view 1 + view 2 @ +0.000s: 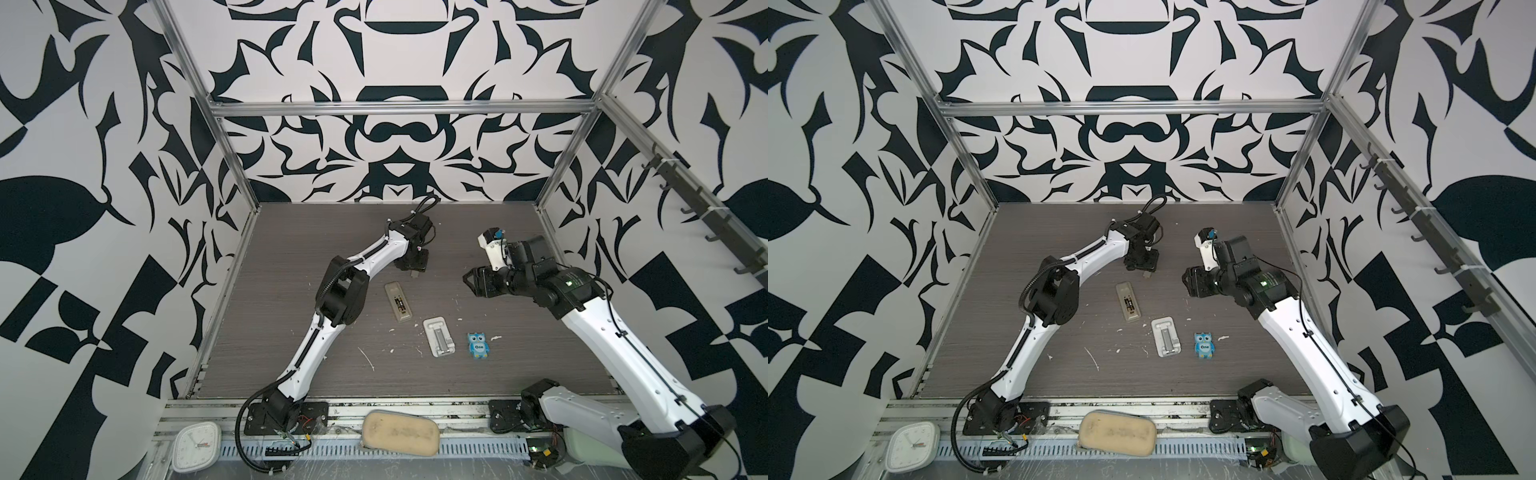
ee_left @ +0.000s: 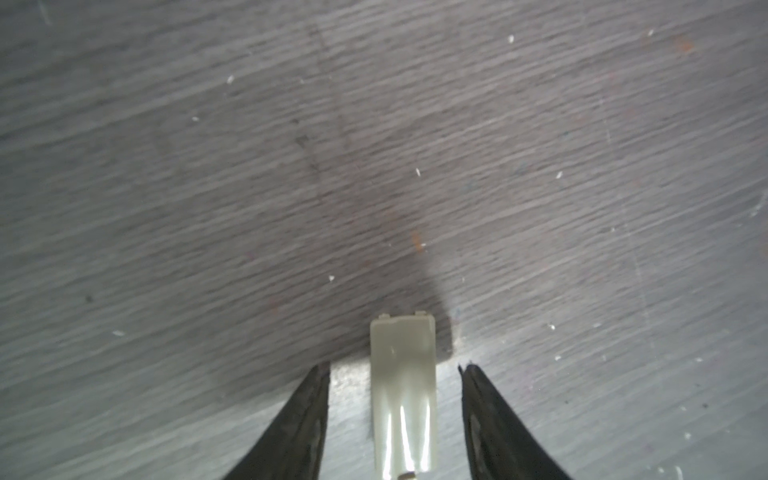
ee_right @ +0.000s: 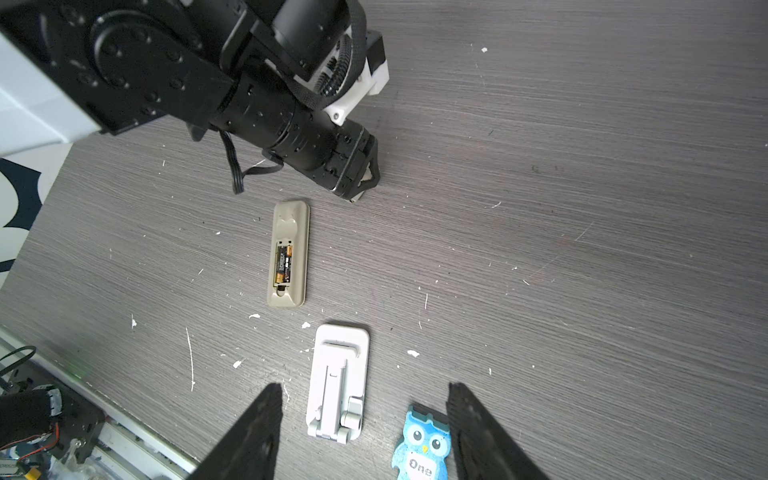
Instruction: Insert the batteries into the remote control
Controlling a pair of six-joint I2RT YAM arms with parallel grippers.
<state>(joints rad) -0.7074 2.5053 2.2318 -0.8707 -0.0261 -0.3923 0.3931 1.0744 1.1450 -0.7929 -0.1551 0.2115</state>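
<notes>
Fingers (image 2: 305, 424) of my left gripper (image 2: 395, 368) stand released, one either side of the cover (image 2: 402, 395), with bare table (image 2: 208, 208) showing in both gaps; nothing is grasped. Cover lies flat, glossy cream, two small tabs at its far end. It runs lengthways between the fingers, which I judge is so that a closing would take it by its long edges. Right fingers (image 3: 257, 432) are likewise spread wide and empty, the right gripper (image 3: 365, 385) held above the stand (image 3: 338, 365) and owl (image 3: 422, 449), apparently parked clear of the work. Remote (image 3: 289, 253) lies back up, near the left gripper but apart from it, bay uncovered. Batteries (image 3: 284, 264) sit in that bay, side by side as far as I can tell, black with copper ends. Judgement: loading looks done, and the cover is not yet fitted. Writing: owl reads "One"; white lettering runs along a battery, too small to read; none seen on remote, cover or stand.
</notes>
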